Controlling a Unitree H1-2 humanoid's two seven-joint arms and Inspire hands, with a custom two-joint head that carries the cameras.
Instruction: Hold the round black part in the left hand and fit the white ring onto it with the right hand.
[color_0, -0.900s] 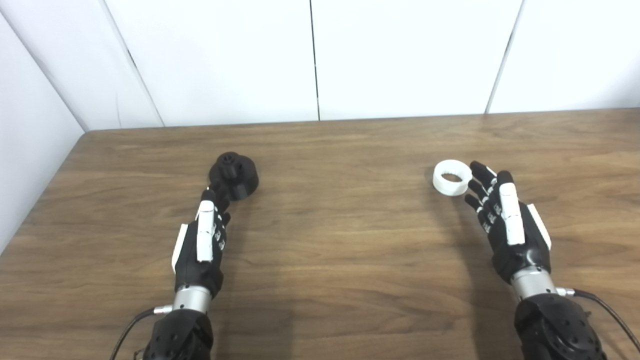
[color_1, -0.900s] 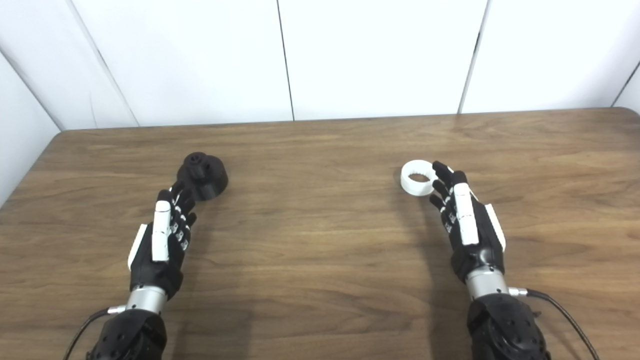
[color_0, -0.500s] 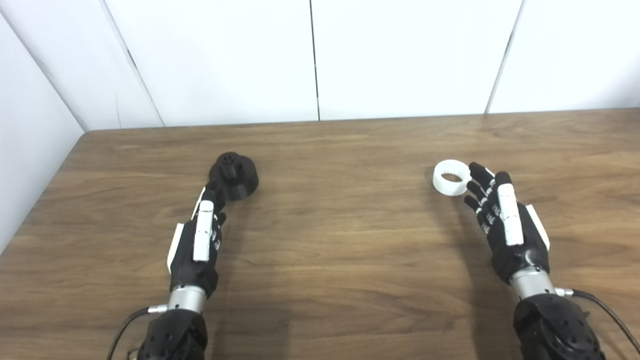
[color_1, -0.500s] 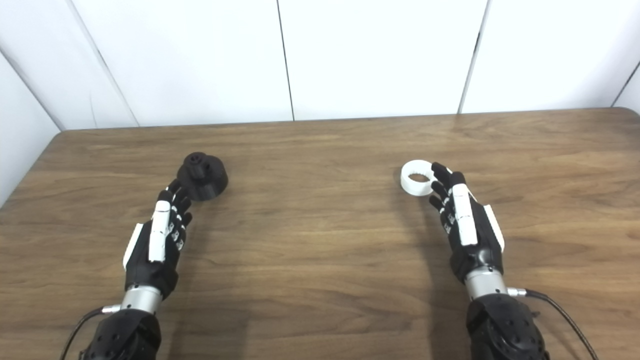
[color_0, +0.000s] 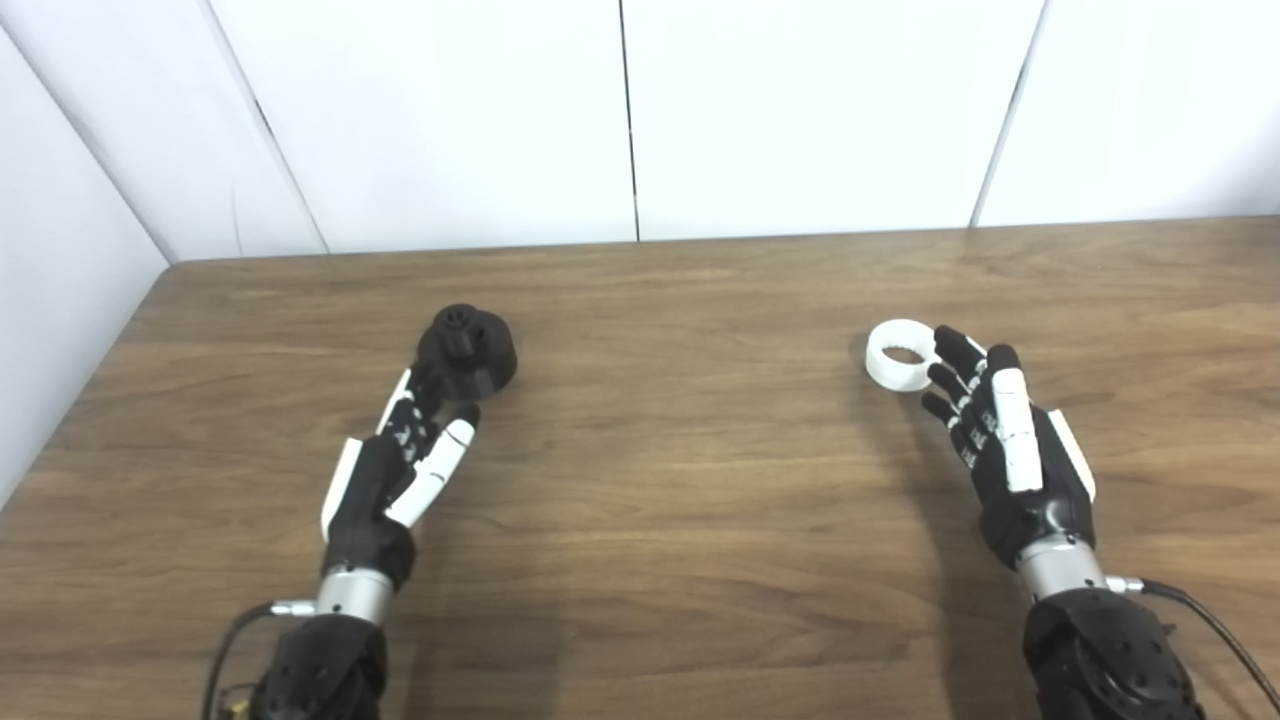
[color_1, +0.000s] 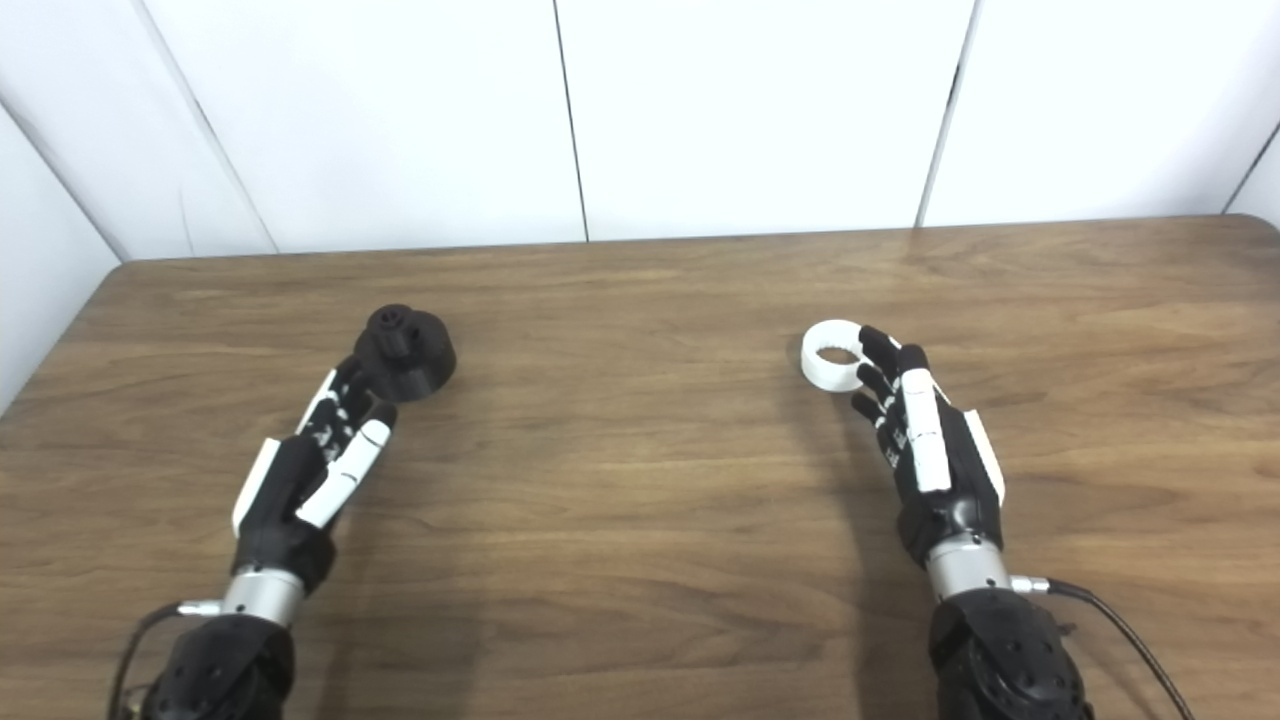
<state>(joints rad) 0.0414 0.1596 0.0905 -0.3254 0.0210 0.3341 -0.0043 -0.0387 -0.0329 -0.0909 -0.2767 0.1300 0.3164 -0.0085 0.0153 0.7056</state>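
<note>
Black part (color_0: 467, 351) left of centre, white ring (color_0: 901, 354) at right: both likely rigid, light, slick. Take each by outer wall. Your left hand (color_0: 395, 470) and right hand (color_0: 1005, 446): fingers spread, holding nothing.

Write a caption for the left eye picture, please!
Two open robot hands reach toward a black part and white ring.

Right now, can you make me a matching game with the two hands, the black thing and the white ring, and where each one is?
Things:
1. round black part
2. white ring
3. left hand
4. right hand

Places:
A. open, fingertips at the white ring
B. on the table's right side
C. on the table's left side
D. open, fingertips by the black part

Pairs: 1-C, 2-B, 3-D, 4-A
</note>
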